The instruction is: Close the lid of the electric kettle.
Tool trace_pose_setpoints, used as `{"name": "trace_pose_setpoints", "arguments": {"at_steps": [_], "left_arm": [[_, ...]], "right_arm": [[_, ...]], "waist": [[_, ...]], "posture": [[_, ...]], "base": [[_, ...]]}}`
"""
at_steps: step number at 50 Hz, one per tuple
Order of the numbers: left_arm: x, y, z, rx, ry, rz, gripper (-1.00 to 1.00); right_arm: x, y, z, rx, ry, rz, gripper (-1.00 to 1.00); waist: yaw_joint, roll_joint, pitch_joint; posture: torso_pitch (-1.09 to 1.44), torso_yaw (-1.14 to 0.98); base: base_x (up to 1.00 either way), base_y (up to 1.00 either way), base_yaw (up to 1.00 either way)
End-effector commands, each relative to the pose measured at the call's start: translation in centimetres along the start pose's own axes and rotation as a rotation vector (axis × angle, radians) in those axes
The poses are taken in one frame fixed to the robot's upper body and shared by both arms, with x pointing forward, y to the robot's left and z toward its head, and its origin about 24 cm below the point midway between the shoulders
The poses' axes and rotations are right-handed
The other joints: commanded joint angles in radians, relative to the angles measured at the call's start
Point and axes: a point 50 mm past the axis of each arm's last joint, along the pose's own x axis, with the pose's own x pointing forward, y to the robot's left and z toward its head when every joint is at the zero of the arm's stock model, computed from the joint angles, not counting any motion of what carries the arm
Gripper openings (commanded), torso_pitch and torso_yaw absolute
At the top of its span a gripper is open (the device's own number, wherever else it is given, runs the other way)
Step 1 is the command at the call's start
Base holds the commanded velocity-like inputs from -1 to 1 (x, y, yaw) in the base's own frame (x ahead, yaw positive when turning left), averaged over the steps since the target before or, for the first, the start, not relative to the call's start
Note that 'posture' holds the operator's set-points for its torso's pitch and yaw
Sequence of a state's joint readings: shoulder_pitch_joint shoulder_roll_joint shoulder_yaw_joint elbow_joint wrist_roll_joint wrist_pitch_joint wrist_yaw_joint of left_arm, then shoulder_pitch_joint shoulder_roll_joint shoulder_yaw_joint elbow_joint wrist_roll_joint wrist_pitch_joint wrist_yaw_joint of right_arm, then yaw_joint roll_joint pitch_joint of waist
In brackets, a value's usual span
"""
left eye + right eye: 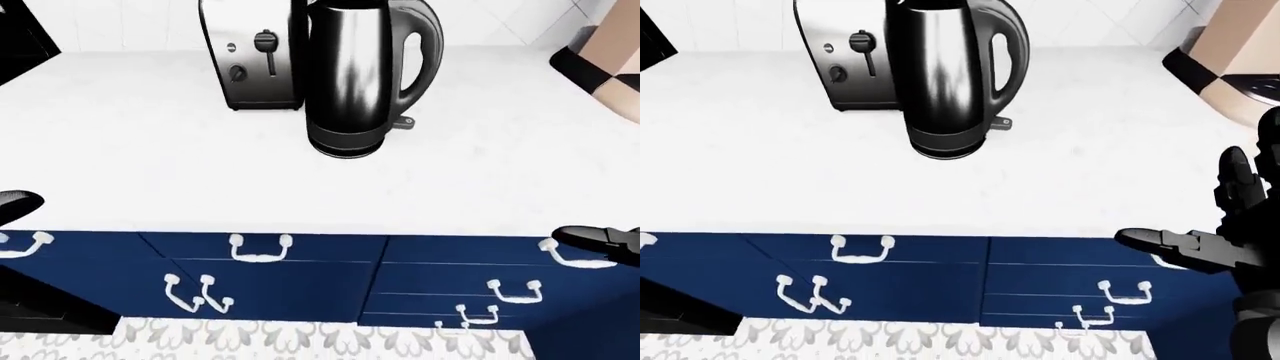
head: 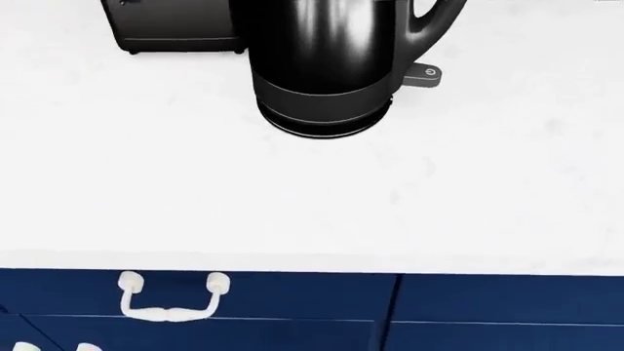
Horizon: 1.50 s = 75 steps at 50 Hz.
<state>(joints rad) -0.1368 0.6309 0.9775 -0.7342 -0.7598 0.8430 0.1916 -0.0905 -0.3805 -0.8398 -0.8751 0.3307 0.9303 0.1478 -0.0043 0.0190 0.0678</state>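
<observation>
White tabletop (image 1: 150, 165) over navy drawers (image 1: 280, 281) carried the glossy black electric kettle (image 1: 355, 75), far centre, just right of a chrome toaster (image 1: 250, 56). Right hand (image 1: 1210, 240) hovered open, near right, well apart; left hand (image 1: 15, 204) barely showed, state unclear.

Bright, even, sharp; faint shadows

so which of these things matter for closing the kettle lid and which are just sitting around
Belongs to the job:
electric kettle, its lid out of view
right hand, fingers spread, nothing held
left hand, only an edge showing

Just lying about:
toaster
counter
drawers
</observation>
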Motion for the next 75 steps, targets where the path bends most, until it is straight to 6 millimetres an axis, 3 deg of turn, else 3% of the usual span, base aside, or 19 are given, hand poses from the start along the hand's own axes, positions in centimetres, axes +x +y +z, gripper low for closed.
{"name": "trace_pose_setpoints", "arguments": {"at_steps": [1, 46, 52, 63, 75], "left_arm": [[-0.04, 0.13, 1.17, 0.015, -0.072, 0.009, 1.0], [-0.1, -0.02, 1.23, 0.036, -0.078, -0.001, 1.0], [-0.16, 0.01, 1.2, 0.041, -0.075, 0.002, 1.0], [-0.24, 0.06, 1.6, 0.043, -0.075, 0.004, 1.0], [-0.16, 0.03, 1.47, 0.043, -0.074, 0.004, 1.0]], "right_arm": [[-0.14, 0.16, 1.32, -0.028, -0.082, 0.005, 1.0], [-0.06, 0.16, 1.14, -0.034, -0.078, 0.007, 1.0], [-0.11, 0.22, 1.13, -0.034, -0.077, 0.009, 1.0], [-0.15, 0.03, 1.31, -0.034, -0.08, 0.005, 1.0], [-0.08, 0.01, 1.31, -0.035, -0.081, 0.004, 1.0]], "waist": [[0.002, -0.006, -0.014], [0.002, -0.01, -0.026], [0.002, -0.01, -0.044], [0.003, -0.01, -0.103], [0.005, -0.009, -0.193]], "posture": [[0.0, 0.0], [-0.01, 0.0], [-0.06, 0.0], [-0.17, 0.0], [-0.29, 0.0]], "base": [[0.0, 0.0, 0.0], [0.0, 0.0, 0.0], [0.0, 0.0, 0.0], [0.0, 0.0, 0.0], [0.0, 0.0, 0.0]]}}
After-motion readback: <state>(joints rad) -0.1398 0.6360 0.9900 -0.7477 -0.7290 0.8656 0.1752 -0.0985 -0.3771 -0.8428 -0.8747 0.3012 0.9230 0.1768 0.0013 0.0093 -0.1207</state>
